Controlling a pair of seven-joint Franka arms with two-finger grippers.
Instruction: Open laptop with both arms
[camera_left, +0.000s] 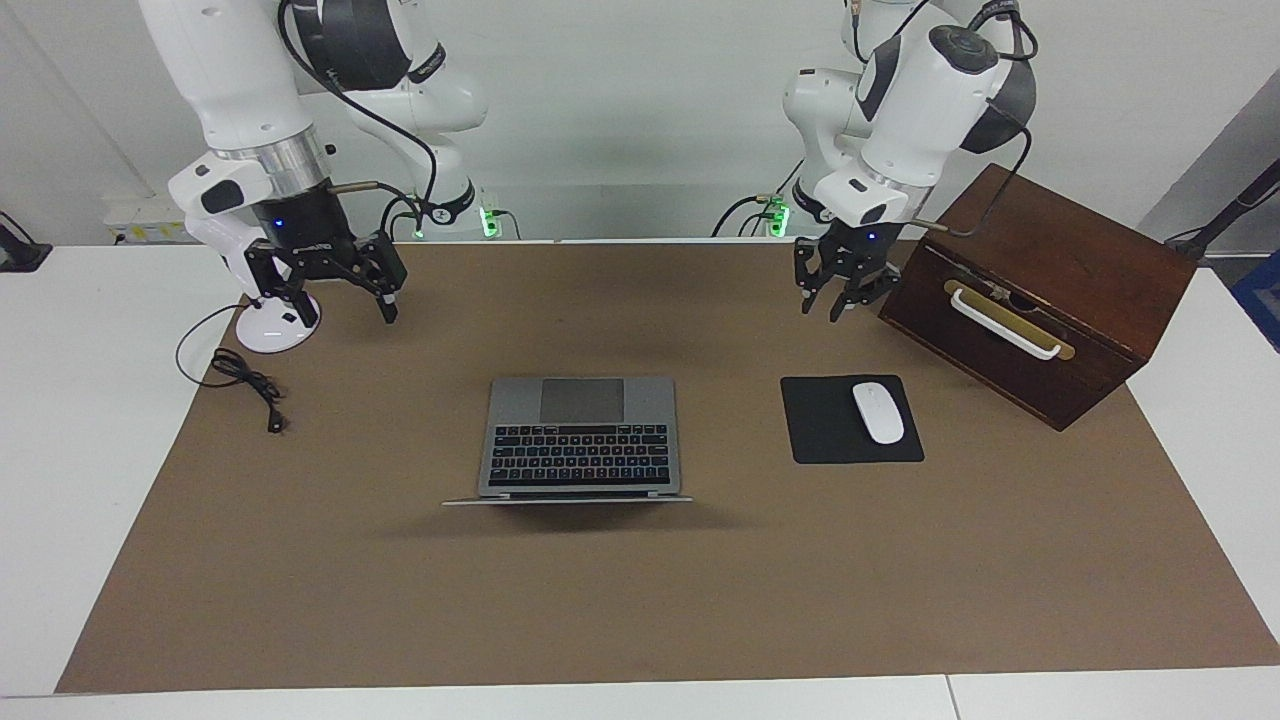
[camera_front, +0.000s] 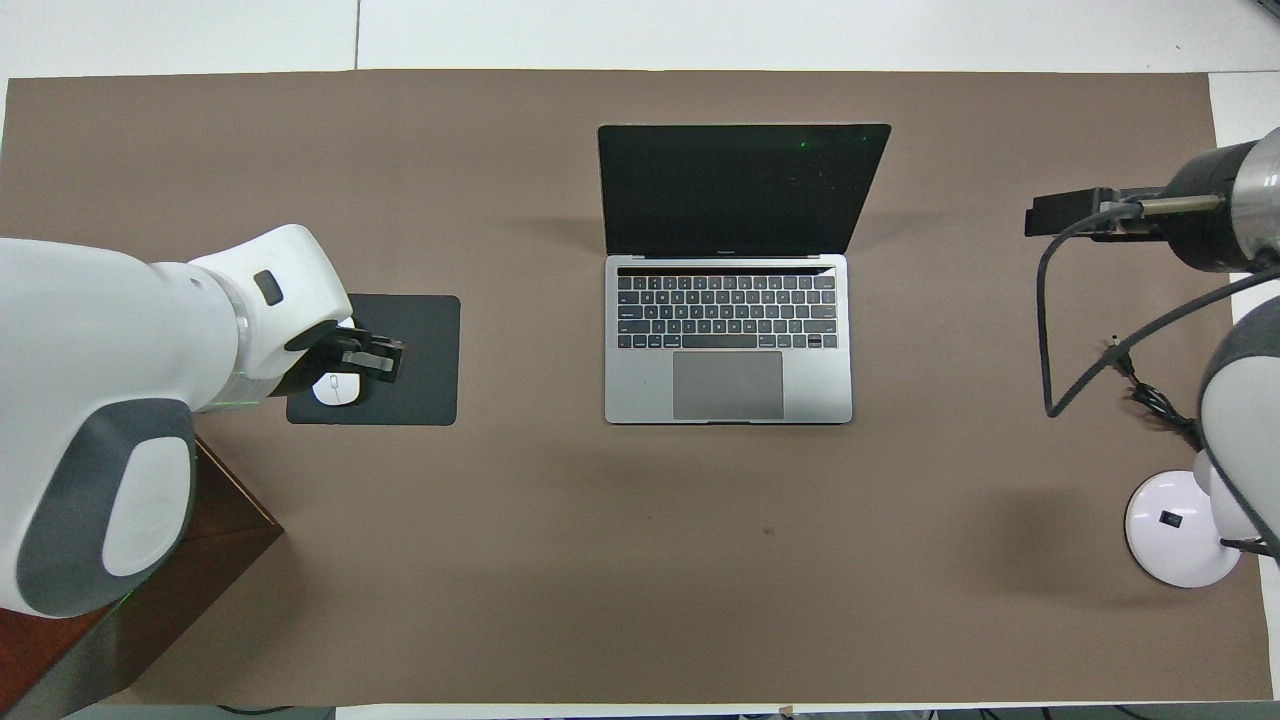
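Laptop first: the thin silver-grey metal laptop (camera_left: 581, 436) sits open in the middle of the brown table mat (camera_left: 640, 600), black keyboard and grey trackpad showing, dark screen standing up on the edge farther from the robots. Nothing is touching it.

Biggest stuff otherwise is the two white jointed arms. The right arm hangs its black right gripper (camera_left: 322, 300) in the air over the mat's corner at its own end of the table, fingers spread wide, nothing in them. The left arm holds the black left gripper (camera_left: 838, 300) up over the mat just beside the dark brown wooden box (camera_left: 1040, 290); its fingers look partly apart and empty, though how far apart I honestly can't tell.

That box, with a white handle on a brass plate, sits at the left arm's end of the table. Between it and the laptop lies a flat black mouse pad (camera_left: 830, 440) with a white mouse (camera_left: 878, 412) on it. At the right arm's end: a round white lamp base (camera_left: 276, 330) and a loose black cable (camera_left: 245, 385).
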